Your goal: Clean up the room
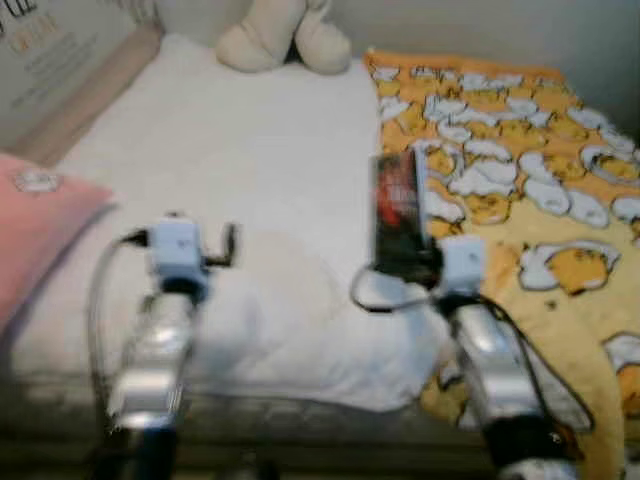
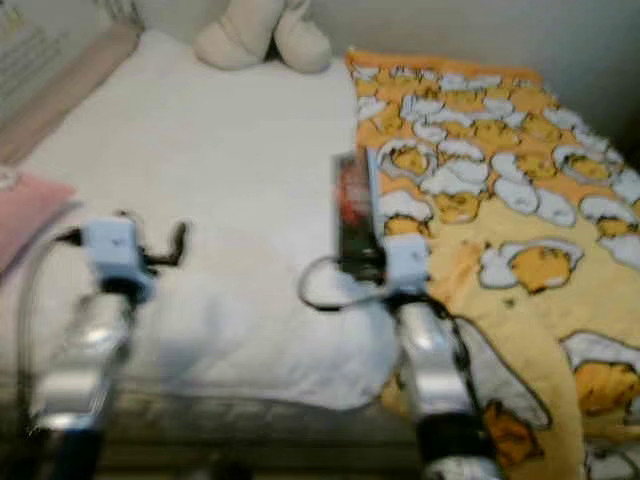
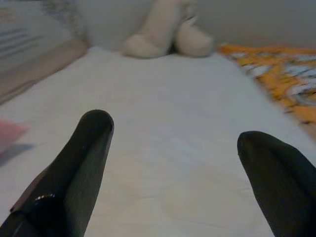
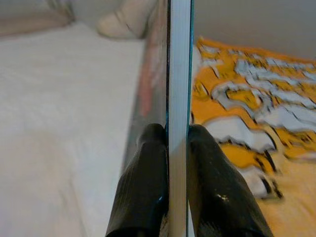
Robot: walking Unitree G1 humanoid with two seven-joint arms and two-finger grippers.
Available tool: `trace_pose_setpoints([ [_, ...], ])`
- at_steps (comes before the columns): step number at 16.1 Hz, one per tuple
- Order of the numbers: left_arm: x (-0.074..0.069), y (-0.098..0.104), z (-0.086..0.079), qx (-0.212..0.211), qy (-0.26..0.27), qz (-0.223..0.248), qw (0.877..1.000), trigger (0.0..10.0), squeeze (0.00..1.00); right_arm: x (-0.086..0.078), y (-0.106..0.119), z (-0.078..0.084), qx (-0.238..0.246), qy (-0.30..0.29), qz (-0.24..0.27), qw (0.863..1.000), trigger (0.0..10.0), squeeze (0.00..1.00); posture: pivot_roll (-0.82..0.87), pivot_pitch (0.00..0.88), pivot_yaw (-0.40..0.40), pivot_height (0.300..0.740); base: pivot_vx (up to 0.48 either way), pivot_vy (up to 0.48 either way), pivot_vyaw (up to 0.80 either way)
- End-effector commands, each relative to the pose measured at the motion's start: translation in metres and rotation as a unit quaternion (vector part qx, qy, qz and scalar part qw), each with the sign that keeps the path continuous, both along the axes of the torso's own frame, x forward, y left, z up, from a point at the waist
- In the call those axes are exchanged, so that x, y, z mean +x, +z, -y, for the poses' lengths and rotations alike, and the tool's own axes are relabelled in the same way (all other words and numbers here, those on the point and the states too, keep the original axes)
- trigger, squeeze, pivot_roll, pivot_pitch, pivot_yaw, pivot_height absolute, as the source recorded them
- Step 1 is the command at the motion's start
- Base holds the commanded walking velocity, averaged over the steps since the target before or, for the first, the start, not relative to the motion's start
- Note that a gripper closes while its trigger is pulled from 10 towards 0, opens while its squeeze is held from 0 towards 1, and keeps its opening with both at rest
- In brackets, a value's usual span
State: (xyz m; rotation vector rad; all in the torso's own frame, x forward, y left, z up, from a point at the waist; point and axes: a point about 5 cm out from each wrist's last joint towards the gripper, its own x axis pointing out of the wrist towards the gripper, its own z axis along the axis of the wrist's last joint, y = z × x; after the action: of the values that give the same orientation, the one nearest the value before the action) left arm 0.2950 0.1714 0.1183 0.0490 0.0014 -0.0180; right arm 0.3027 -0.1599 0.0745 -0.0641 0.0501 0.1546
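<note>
Over the bed's seam between white sheet point(image 1: 250, 150) and yellow blanket point(image 1: 520, 160), a book point(image 1: 398, 205) stands edge-on, clamped in the right gripper point(image 4: 177, 136). At nine o'clock, the left gripper point(image 3: 173, 143) hovers wide apart. Best kept level while carried; its blurred cover is unreadable.

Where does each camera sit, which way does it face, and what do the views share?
Left eye, right eye: on the head, looking down at the bed; both arms show.
Left wrist: faces the plush toy past the open left gripper.
Right wrist: looks along the right gripper, shut on a book.
All share the toy and yellow blanket.
</note>
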Motion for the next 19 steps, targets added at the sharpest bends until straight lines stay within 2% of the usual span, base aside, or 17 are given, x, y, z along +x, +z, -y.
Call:
trace_pose_setpoints([
  [1, 0.002, 0.001, -0.005, -0.002, 0.004, 0.000, 1.000, 10.0, 0.00, 0.004, 0.009, -0.004, 0.009, 0.003, 0.023, 1.000, 0.0, 0.00, 0.12, 0.000, -0.061, 0.740, 0.000, 0.480, 0.00],
  [3, 0.004, -0.004, -0.001, -0.048, -0.002, -0.004, 0.999, 10.0, 0.00, 0.003, 0.008, -0.008, 0.013, 0.009, 0.022, 1.000, 0.0, 0.00, 0.11, 0.000, -0.064, 0.740, 0.000, 0.480, 0.00],
  [4, 0.005, -0.005, 0.006, -0.044, -0.011, -0.001, 0.999, 10.0, 0.00, 0.002, 0.006, -0.009, 0.014, 0.014, 0.020, 1.000, 0.0, 0.00, 0.10, 0.000, -0.063, 0.740, 0.000, 0.480, 0.00],
  [7, 0.004, -0.005, 0.010, -0.045, -0.018, 0.001, 0.999, 10.0, 0.00, 0.001, 0.004, -0.005, 0.013, 0.011, 0.018, 1.000, 0.0, 0.00, 0.10, 0.000, -0.057, 0.740, 0.000, 0.480, 0.00],
  [11, 0.005, -0.001, 0.006, -0.022, -0.011, 0.019, 1.000, 10.0, 0.00, 0.001, 0.005, -0.007, 0.014, 0.014, 0.024, 1.000, 0.0, 0.00, 0.10, 0.000, -0.062, 0.740, 0.000, 0.480, 0.00],
  [13, -0.002, 0.003, -0.002, -0.006, -0.001, 0.027, 1.000, 10.0, 0.00, -0.002, 0.012, 0.000, 0.013, -0.009, 0.044, 0.999, 0.0, 0.00, 0.11, 0.000, -0.072, 0.740, 0.000, 0.480, 0.00],
  [15, -0.027, -0.005, -0.013, 0.009, -0.001, 0.007, 1.000, 10.0, 0.00, -0.022, 0.012, 0.014, 0.000, -0.034, 0.051, 0.998, 0.0, 0.00, 0.11, 0.000, -0.093, 0.740, 0.000, 0.480, 0.00],
  [16, -0.043, -0.013, -0.008, 0.036, -0.027, -0.012, 0.999, 10.0, 0.00, -0.043, 0.001, 0.024, -0.012, -0.038, 0.032, 0.999, 0.0, 0.00, 0.12, 0.000, -0.127, 0.740, 0.000, 0.480, 0.00],
  [17, -0.046, -0.014, -0.006, 0.055, -0.032, -0.016, 0.998, 10.0, 0.00, -0.049, -0.002, 0.029, -0.022, -0.040, 0.029, 0.999, 0.0, 0.00, 0.13, 0.000, -0.135, 0.740, 0.000, 0.439, 0.00],
  [18, -0.042, -0.010, -0.006, 0.052, -0.011, -0.007, 0.999, 10.0, 0.00, -0.054, -0.003, 0.037, -0.026, -0.041, 0.022, 0.999, 0.0, 0.00, 0.13, 0.000, -0.148, 0.740, 0.000, 0.000, 0.00],
  [19, -0.035, -0.006, -0.003, 0.032, -0.008, -0.004, 0.999, 10.0, 0.00, -0.050, -0.001, 0.035, -0.032, -0.023, 0.024, 0.999, 0.0, 0.00, 0.13, 0.000, -0.152, 0.740, 0.000, 0.000, 0.00],
])
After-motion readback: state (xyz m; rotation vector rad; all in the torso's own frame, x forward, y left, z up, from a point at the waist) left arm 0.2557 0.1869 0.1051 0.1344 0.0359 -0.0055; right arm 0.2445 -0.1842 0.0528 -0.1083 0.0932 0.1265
